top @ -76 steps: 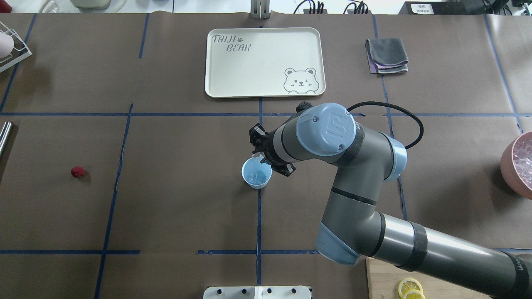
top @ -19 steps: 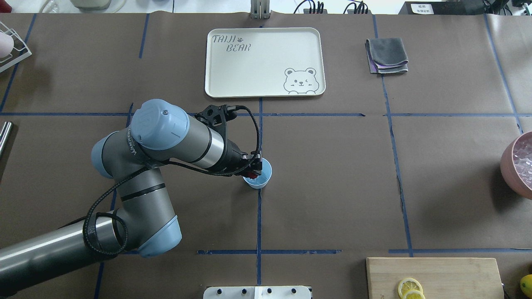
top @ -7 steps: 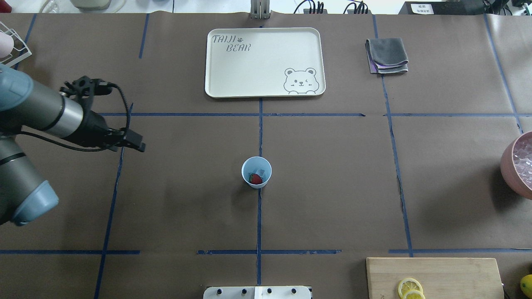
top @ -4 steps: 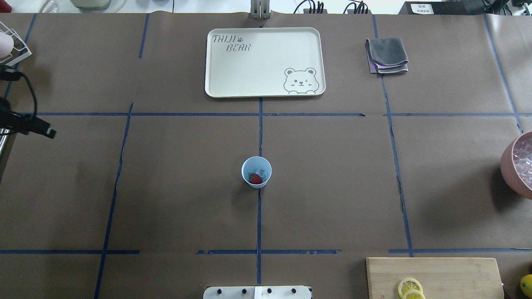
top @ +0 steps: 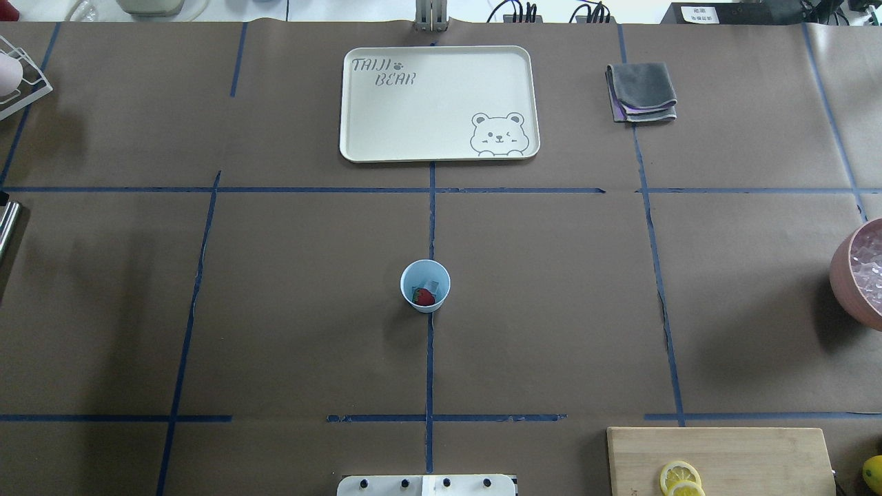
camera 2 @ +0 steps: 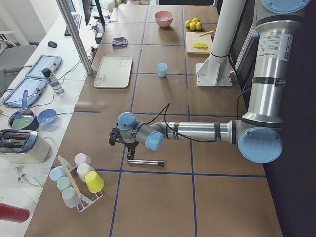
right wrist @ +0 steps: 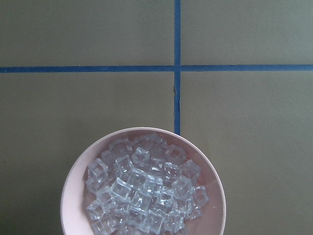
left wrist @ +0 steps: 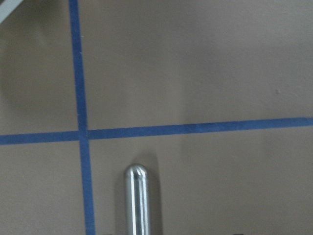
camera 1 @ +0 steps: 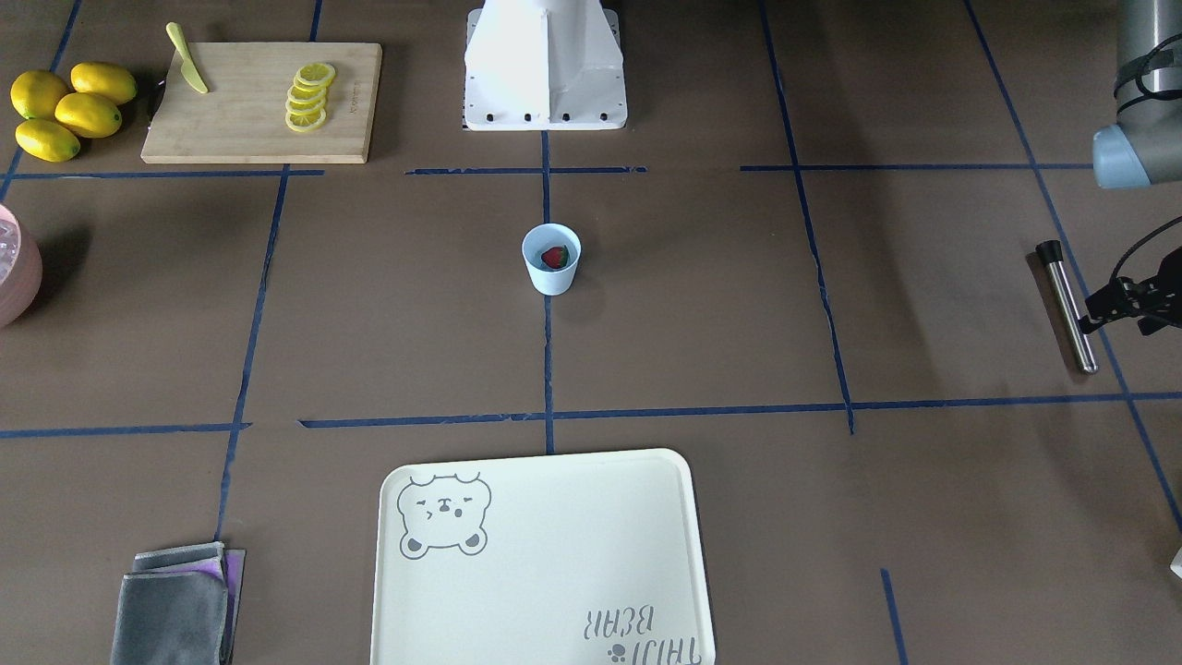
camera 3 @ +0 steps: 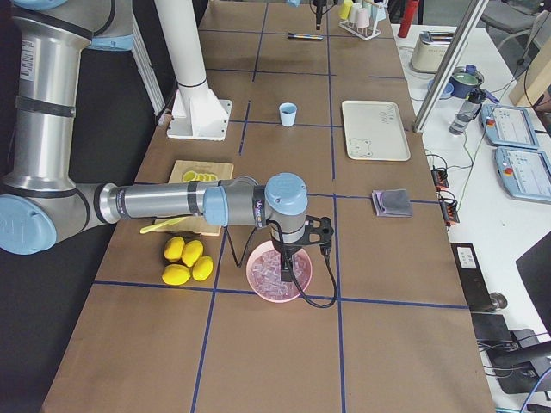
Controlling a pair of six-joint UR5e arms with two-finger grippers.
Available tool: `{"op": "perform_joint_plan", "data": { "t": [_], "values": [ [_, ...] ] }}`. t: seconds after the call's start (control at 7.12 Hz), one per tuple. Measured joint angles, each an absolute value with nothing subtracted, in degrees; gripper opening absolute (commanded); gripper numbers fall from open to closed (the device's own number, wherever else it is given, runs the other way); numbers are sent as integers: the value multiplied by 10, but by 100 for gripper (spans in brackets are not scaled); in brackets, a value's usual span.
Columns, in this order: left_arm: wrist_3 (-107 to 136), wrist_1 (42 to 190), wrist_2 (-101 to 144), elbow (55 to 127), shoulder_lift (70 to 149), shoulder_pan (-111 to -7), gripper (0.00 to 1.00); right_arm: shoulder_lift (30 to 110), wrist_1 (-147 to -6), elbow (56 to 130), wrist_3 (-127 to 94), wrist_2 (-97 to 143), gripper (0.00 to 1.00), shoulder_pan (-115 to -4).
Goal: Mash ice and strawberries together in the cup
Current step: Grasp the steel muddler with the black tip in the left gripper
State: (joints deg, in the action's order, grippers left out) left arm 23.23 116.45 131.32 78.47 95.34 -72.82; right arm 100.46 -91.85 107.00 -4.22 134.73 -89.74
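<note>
The cup (top: 412, 277) stands alone at the middle of the desk (top: 551, 310), on a blue tape line. The strawberry (top: 424, 297) lies inside it against a piece of ice (top: 432, 284). Both are in, so to my eye the loading is done and the step in hand is fetching something to crush with.

The left tool (camera 2: 130, 152) hangs pointing down over a metal rod (camera 2: 145, 162) that lies flat near the desk's left end, well apart from the cup. The tool is wide open. The right tool (camera 3: 287, 256) hovers above the pink bowl (right wrist: 71, 200) at the other end, and I cannot tell whether it is wide or narrow.

Next, I'd say, the left tool must drop over the rod, pinch it across its width, and stand it upright for the cup.
</note>
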Motion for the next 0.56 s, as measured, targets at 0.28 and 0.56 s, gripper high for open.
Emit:
{"op": "perform_joint_plan", "data": {
  "t": [0.28, 0.56],
  "values": [
    [234, 1168, 1302, 761, 966, -724, 87, 1005, -918, 1071, -42, 1348, 100, -897],
    [237, 1168, 1300, 757, 967, -708, 87, 1006, -918, 1071, -42, 1348, 100, -897]
  ]
}}
